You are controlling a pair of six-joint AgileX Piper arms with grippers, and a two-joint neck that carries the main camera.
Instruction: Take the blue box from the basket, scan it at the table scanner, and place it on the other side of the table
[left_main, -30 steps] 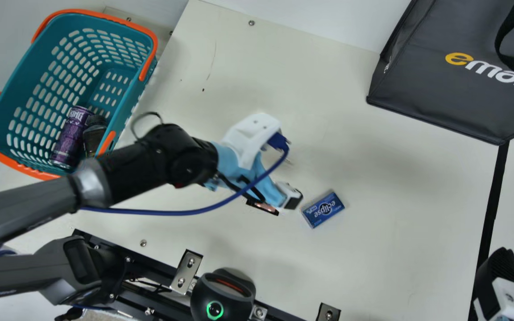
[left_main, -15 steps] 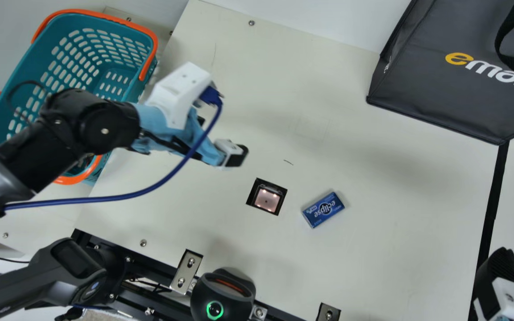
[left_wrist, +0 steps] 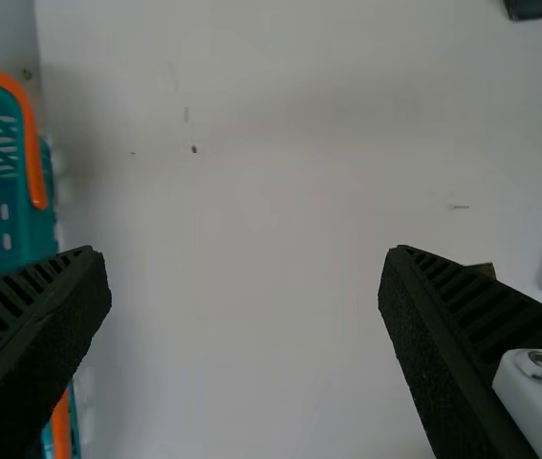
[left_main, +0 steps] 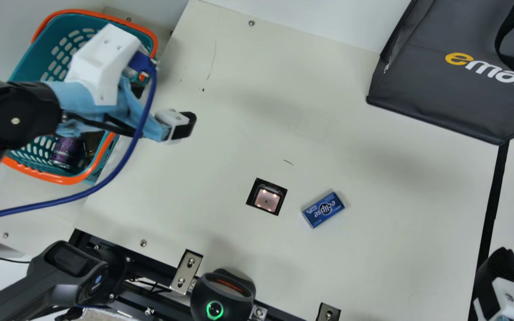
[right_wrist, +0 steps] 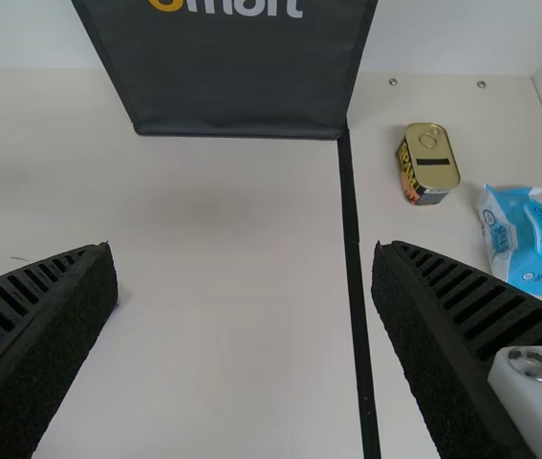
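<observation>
Jaws of both arms are standing released, each pair spread wide, with the cream table [left_main: 373, 249] showing between them in my wrist views. Near edge, at centre: a black device with a green-lit ring [left_main: 215, 303] is sitting among dark rails [left_main: 150, 292]; to its left, a dark link of my left arm [left_main: 67, 267] is leaning in from the left. Near right: I am hanging my right gripper [left_main: 501, 281] beside a black strip [left_main: 492, 196] that is running from near to far. Middle: the blue box [left_main: 323, 209] is lying flat on the table, just to the right of the table scanner [left_main: 267, 199], whose square window is glowing pinkish. Right of the strip: a tin [right_wrist: 428, 161] is resting on the surface, and a blue-and-white packet [right_wrist: 531, 241] is lying near it. Farther back, to the left: I am carrying my left gripper [left_main: 163, 105] over the region where the basket [left_main: 63, 179] is meeting the table; inside, a purple can [left_main: 66, 151] is lying next to a dark container [left_main: 92, 143]. Far right: a dark grey bag [left_main: 440, 96] is standing on the table.
</observation>
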